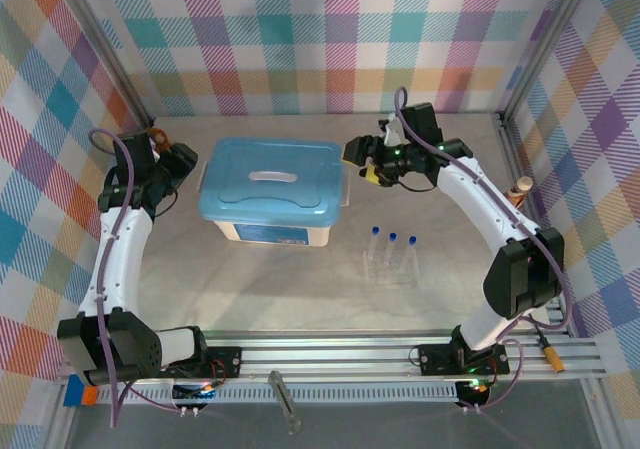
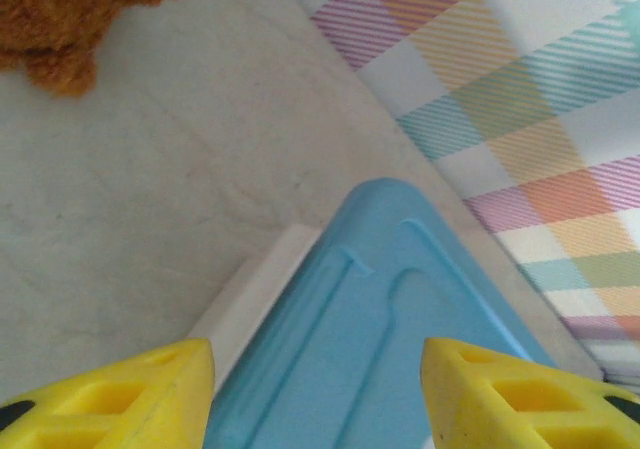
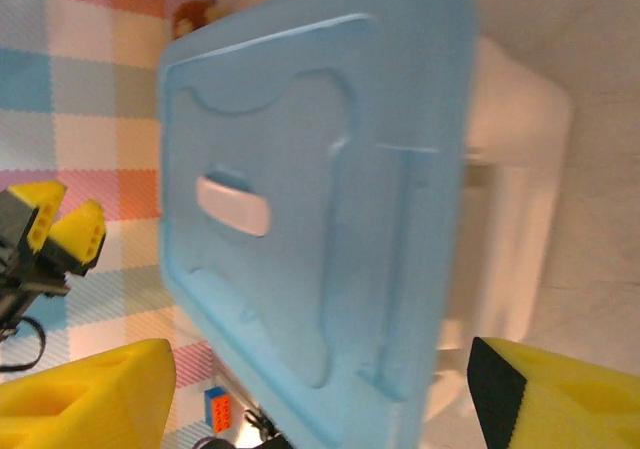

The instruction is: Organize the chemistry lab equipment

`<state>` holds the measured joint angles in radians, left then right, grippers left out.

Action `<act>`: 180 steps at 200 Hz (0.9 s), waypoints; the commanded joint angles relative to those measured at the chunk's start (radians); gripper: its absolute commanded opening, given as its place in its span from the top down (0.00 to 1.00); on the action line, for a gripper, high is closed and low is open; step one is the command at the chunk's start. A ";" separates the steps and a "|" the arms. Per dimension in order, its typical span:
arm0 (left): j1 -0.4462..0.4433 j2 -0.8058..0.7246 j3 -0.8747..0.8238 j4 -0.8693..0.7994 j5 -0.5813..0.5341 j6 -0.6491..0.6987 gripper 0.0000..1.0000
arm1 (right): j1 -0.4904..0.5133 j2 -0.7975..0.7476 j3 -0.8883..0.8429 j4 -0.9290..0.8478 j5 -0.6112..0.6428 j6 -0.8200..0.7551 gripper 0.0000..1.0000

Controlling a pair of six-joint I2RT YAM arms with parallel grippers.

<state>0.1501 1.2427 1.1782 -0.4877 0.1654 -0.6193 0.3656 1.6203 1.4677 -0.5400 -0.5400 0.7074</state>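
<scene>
Three blue-capped test tubes (image 1: 392, 250) are seen standing upright in a small clear tube rack (image 1: 390, 274) on the tabletop (image 1: 280, 291), at about 4 o'clock from a blue-lidded storage box (image 1: 272, 184). The left gripper (image 1: 189, 158) is held at the box's 9 o'clock side. Its yellow fingers (image 2: 140, 394) are partly open, with a corner of the lid seen between them and nothing pinched. The right gripper (image 1: 358, 158) is positioned at the box's 3 o'clock side, spread open, with the lid ahead of it and nothing gripped. A brown teddy bear (image 2: 70, 19) is seen at 11 o'clock from the left gripper. A brown bottle-shaped object (image 1: 520, 189) is found at the tabletop's 3 o'clock edge.
</scene>
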 commanded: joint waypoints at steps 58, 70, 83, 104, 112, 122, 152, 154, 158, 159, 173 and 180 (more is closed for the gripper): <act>0.038 0.077 -0.073 0.069 0.056 0.038 0.41 | -0.019 0.046 -0.068 0.045 -0.028 -0.013 0.14; 0.039 0.089 -0.076 0.084 0.072 0.039 0.40 | -0.018 0.057 -0.074 0.052 -0.034 -0.011 0.14; 0.040 0.102 -0.082 0.105 0.095 0.032 0.39 | -0.019 0.073 -0.080 0.063 -0.043 -0.009 0.14; 0.041 0.117 -0.091 0.142 0.138 0.022 0.38 | -0.017 0.088 -0.089 0.084 -0.054 -0.007 0.13; 0.040 0.126 -0.094 0.153 0.150 0.017 0.38 | -0.018 0.092 -0.090 0.088 -0.057 -0.006 0.13; 0.040 0.141 -0.093 0.161 0.170 0.015 0.38 | -0.016 0.100 -0.090 0.093 -0.062 -0.006 0.13; 0.040 0.177 -0.091 0.168 0.206 0.016 0.37 | -0.008 0.124 -0.080 0.101 -0.067 -0.005 0.13; 0.040 0.179 -0.091 0.167 0.207 0.017 0.37 | -0.008 0.126 -0.080 0.101 -0.067 -0.006 0.13; 0.040 0.180 -0.092 0.169 0.207 0.018 0.37 | -0.005 0.129 -0.079 0.103 -0.067 -0.006 0.13; 0.039 0.181 -0.091 0.170 0.207 0.018 0.37 | -0.005 0.129 -0.079 0.102 -0.067 -0.006 0.13; 0.040 0.185 -0.099 0.185 0.218 0.019 0.36 | 0.000 0.138 -0.072 0.104 -0.067 -0.005 0.12; 0.040 0.188 -0.101 0.191 0.225 0.018 0.36 | 0.005 0.143 -0.071 0.109 -0.068 -0.003 0.12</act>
<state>0.1730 1.4227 1.0939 -0.3374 0.3431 -0.6086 0.3542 1.7412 1.3830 -0.4553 -0.5808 0.6987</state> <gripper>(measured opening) 0.634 0.874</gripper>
